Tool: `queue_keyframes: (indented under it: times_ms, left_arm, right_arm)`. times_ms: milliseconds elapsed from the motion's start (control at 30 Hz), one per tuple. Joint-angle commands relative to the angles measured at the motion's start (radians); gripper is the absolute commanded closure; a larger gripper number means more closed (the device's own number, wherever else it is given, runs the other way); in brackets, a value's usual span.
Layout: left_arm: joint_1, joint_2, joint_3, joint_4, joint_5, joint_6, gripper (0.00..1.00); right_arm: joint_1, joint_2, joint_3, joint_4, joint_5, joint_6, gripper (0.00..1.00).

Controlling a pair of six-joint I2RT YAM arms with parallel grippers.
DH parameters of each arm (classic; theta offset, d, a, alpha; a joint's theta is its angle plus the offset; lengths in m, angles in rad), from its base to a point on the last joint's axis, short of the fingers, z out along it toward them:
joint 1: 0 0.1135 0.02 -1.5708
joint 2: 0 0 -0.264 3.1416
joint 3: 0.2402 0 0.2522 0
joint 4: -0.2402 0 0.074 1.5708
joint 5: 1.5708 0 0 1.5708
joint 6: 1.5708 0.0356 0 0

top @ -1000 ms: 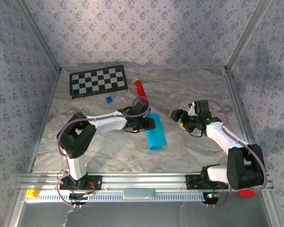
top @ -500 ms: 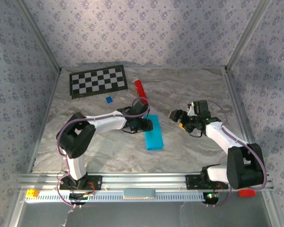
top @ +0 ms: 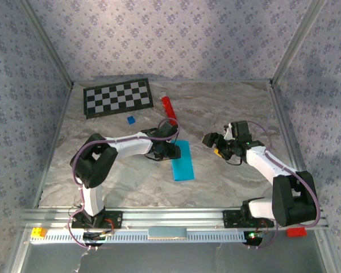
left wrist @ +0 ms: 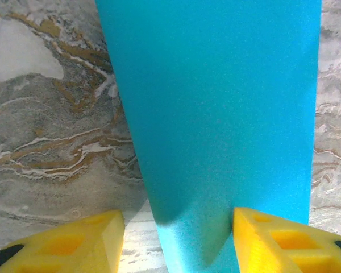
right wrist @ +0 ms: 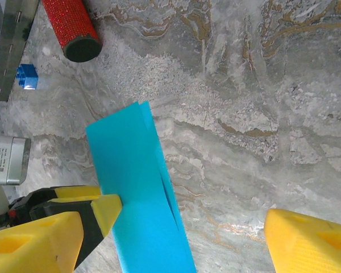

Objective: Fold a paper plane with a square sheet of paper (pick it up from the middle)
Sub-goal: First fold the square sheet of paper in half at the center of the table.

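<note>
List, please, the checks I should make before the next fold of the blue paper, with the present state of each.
1. Folded blue paper lies flat on the table: ok.
2. Its far-end layers line up: not ok, slightly offset.
3. Left jaws stand apart with one long edge of the paper between them: ok.
4. Left jaws touch the paper: cannot tell.
5. Right jaws open, beside the paper and apart from it: ok.
6. Red cylinder apart from the paper: ok.

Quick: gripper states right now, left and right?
Left gripper: open, fingers straddling one long edge of the folded cyan paper, not gripping it.
Right gripper: open, holding nothing.
</note>
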Motion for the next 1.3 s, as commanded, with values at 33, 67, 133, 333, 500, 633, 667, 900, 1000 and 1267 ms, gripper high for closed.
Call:
queue_keyframes:
  times_ms: [33, 67, 133, 333, 500, 633, 667, 900, 1000, 1267]
  left_arm:
    - [0.003, 0.036, 0.036, -0.06, 0.007, 0.052, 0.47]
    - [0.003, 0.038, 0.041, -0.064, 0.009, 0.056, 0.47]
    - [0.002, 0.043, 0.044, -0.062, 0.011, 0.061, 0.46]
    - [0.002, 0.077, 0.077, -0.102, -0.008, 0.071, 0.46]
    - [-0.001, 0.1, 0.09, -0.121, -0.018, 0.071, 0.46]
    - [-0.001, 0.106, 0.089, -0.119, -0.03, 0.054, 0.44]
    - [-0.003, 0.108, 0.09, -0.119, -0.032, 0.054, 0.44]
    - [-0.01, 0.131, 0.122, -0.151, -0.056, 0.066, 0.43]
    - [-0.01, 0.141, 0.136, -0.166, -0.067, 0.058, 0.42]
    - [-0.02, 0.17, 0.168, -0.181, -0.071, 0.076, 0.41]
  right_arm:
    - [0.006, 0.016, 0.02, -0.003, -0.011, -0.026, 0.15]
    - [0.006, 0.016, 0.019, -0.003, -0.011, -0.027, 0.15]
    - [0.007, 0.017, 0.017, -0.001, -0.01, -0.027, 0.15]
    - [0.008, 0.03, 0.019, -0.001, -0.041, -0.045, 0.15]
    - [0.012, 0.037, 0.02, -0.005, -0.029, -0.047, 0.15]
    - [0.014, 0.04, 0.02, -0.007, -0.025, -0.05, 0.15]
    - [0.013, 0.041, 0.019, -0.007, -0.025, -0.049, 0.15]
    - [0.013, 0.048, 0.022, -0.011, -0.023, -0.052, 0.14]
    - [0.015, 0.052, 0.022, -0.011, -0.023, -0.052, 0.14]
    - [0.017, 0.056, 0.019, -0.013, -0.021, -0.057, 0.14]
